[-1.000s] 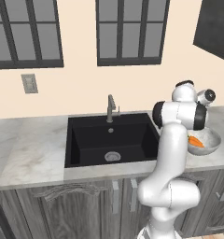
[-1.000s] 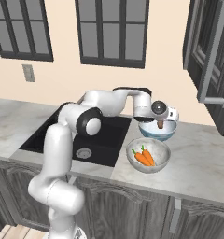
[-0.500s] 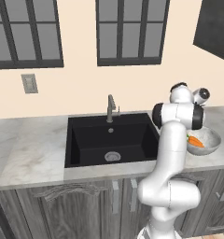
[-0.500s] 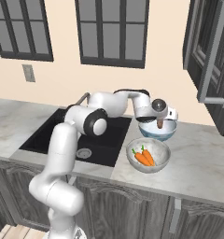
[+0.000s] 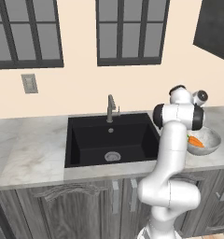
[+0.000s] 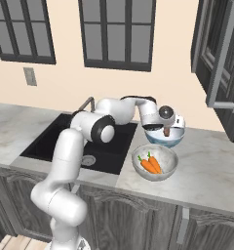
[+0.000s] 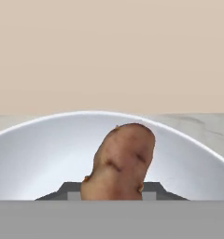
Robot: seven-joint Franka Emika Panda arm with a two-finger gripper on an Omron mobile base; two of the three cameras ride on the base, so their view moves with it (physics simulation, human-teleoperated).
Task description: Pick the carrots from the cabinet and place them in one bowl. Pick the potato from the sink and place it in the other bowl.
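Potato, the tan-brown oblong lump, sits clamped in my gripper, low centre of the hand view, over the smooth pale blue-white bowl. I'd lower slightly, then release so it doesn't bounce toward the mottled grey bowl holding orange carrots.

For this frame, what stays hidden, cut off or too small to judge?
- Left base view: the smooth pale blue-white bowl is hidden behind the arm; the mottled grey bowl is partly covered.
- Hand view: the tool's fingertips are mostly behind the tan-brown potato, so contact points are unclear.
- Right base view: the dark grey cabinet is cut off by the edge.
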